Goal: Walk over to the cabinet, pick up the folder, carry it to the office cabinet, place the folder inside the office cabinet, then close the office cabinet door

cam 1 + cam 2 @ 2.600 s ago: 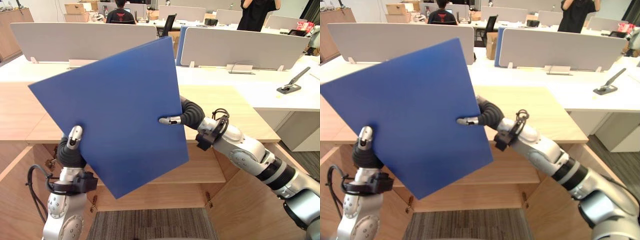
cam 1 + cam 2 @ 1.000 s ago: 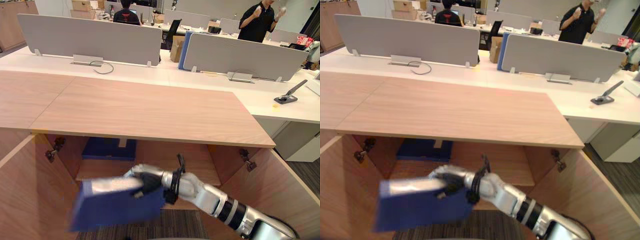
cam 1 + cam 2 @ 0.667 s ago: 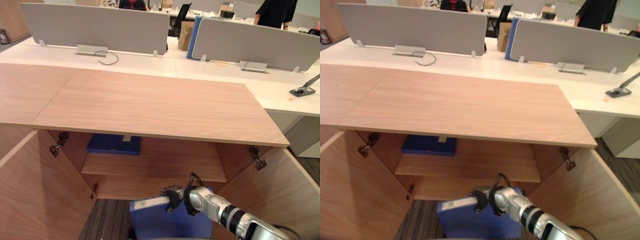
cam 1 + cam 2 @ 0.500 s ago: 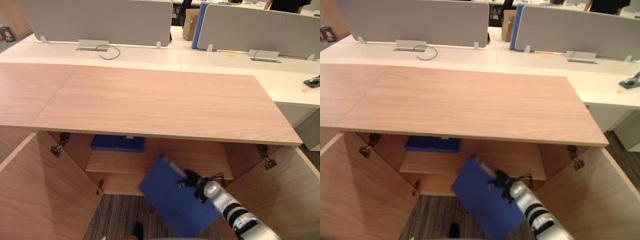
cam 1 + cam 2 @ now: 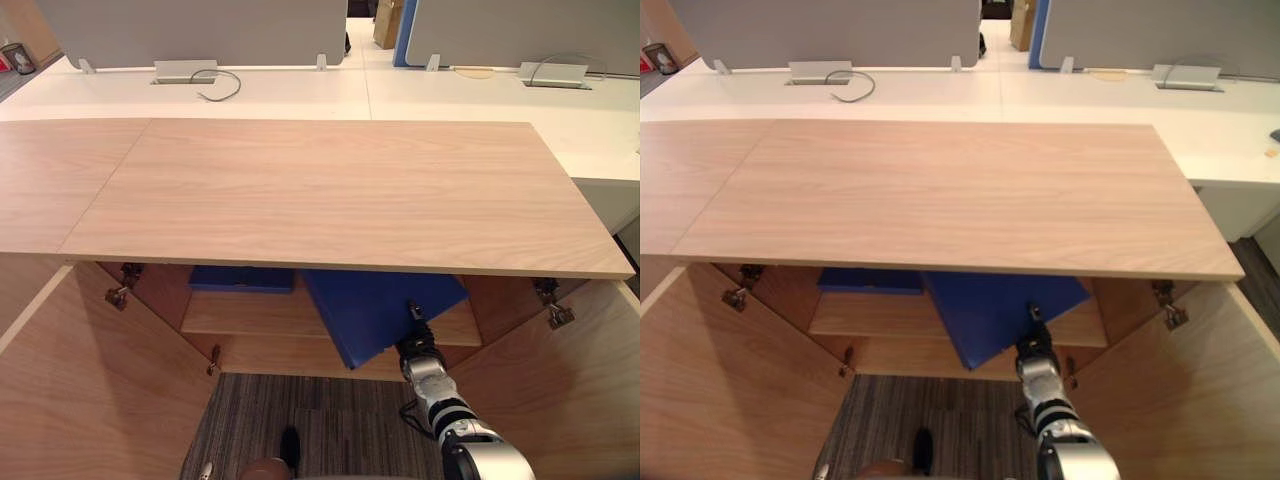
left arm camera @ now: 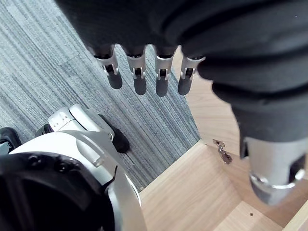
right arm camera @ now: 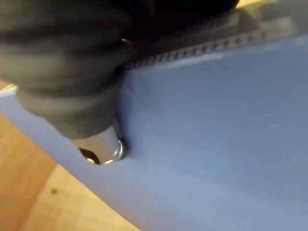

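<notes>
Found the blue folder [image 5: 375, 305] held at its near edge by the right hand [image 5: 419, 347], just under the front lip of the office cabinet [image 5: 330, 190]. Read the grip from the right wrist view as a pinch, with the thumb [image 7: 103, 151] pressed down on the folder's upper face. Could not make out the other fingers, hidden beneath it. Saw the folder lying partly on the inner shelf [image 5: 245, 315], turned askew, one corner jutting out past the shelf's front edge and the far part lost from sight under the cabinet's lip. Noted a second blue item [image 5: 240, 278] further back on the same shelf, just to the folder's left. Could not tell whether the two touched. Found the cabinet wide open, with the left door [image 5: 90, 380] and the right door [image 5: 585, 390] both swung outward and a metal hinge [image 5: 552, 312] showing at the right side. Saw the left hand [image 6: 144, 24] hanging low over grey striped carpet [image 6: 43, 53], beside a wooden panel [image 6: 192, 202] of the cabinet. Noted its fingers [image 6: 139, 79] straight and relaxed in a row, holding nothing. Noted a white desk [image 5: 300, 95] beyond the cabinet, with a thin cable [image 5: 222, 88] and a grey partition [image 5: 200, 25] on it.
</notes>
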Tool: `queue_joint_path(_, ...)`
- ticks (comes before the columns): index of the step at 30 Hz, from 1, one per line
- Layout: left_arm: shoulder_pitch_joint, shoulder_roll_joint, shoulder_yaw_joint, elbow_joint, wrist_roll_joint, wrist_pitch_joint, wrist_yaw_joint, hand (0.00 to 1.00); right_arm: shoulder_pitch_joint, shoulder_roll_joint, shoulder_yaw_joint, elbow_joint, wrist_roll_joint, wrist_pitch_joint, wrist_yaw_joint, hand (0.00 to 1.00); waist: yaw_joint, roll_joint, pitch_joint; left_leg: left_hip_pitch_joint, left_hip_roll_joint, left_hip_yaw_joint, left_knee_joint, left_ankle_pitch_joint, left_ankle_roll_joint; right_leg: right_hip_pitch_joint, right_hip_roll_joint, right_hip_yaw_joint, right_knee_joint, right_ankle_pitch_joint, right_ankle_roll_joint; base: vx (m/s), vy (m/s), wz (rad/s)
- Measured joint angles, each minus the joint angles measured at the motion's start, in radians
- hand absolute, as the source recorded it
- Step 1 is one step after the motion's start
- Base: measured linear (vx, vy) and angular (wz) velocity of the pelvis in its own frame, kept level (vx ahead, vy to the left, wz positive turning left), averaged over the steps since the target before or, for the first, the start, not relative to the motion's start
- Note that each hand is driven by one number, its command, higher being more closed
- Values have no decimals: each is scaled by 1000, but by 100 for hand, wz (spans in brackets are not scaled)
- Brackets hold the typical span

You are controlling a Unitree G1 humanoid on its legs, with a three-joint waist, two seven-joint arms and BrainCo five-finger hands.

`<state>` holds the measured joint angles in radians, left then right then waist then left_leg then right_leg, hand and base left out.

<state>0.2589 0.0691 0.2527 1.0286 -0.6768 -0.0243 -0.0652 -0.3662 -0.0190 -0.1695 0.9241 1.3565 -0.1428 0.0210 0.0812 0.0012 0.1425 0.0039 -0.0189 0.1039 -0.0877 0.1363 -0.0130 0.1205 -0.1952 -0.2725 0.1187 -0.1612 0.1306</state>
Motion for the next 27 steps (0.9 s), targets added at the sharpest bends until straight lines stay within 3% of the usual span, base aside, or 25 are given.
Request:
queue_joint_path(3, 1, -19, 2, -79, -9, 2, 1, 0, -53, 4, -86, -75, 55, -62, -28, 100, 23, 28, 47, -26, 17, 18, 51, -10, 8, -21, -3, -30, 40, 3, -3, -6, -32, -9)
queue_joint_path(5, -4, -24, -4, -146, -49, -1, 4, 0, -114, 2, -130, -158, 80, -102, -47, 100, 25, 56, 102, -136, 51, 17, 238, -83, 12, -76, -1, -77, 129, 1, -3, -135, -99, -3)
queue_joint_path(6, -5, -22, -23, -180, -76, -3, 4, 0, -183, -7, -171, -212, 82, -142, -60, 100, 25, 93, 149, -221, 81, 16, 381, -135, 16, -141, -7, -106, 243, -26, -10, -202, -96, -1)
queue_joint_path(10, -13, -12, -44, -202, -115, -2, 18, 0, -351, -59, -215, -280, 115, -209, -119, 100, 27, 113, 202, -470, 85, 19, 636, -229, 16, -398, -92, -105, 563, -184, -53, -175, -75, 13)
queue_joint_path(14, -12, -35, -45, -208, -128, 0, 40, 0, -468, -79, -245, -286, 116, -213, -183, 100, 35, 134, 233, -626, 87, 20, 799, -279, 24, -557, -141, -80, 756, -263, -67, -214, -71, 9)
queue_joint_path(18, -31, -45, -95, -268, -154, -2, 59, 0, -570, -194, -240, -282, 112, -204, -242, 100, 49, 150, 261, -822, 70, 4, 973, -318, 24, -744, -202, -48, 964, -335, -66, -169, -28, 21)
queue_joint_path(27, -49, -57, -144, -338, -194, -3, 118, 0, -683, -331, -210, -164, 114, -170, -355, 100, 74, 158, 290, -1005, 63, 20, 1083, -322, 26, -964, -244, 14, 1129, -373, -81, -78, 15, 4)
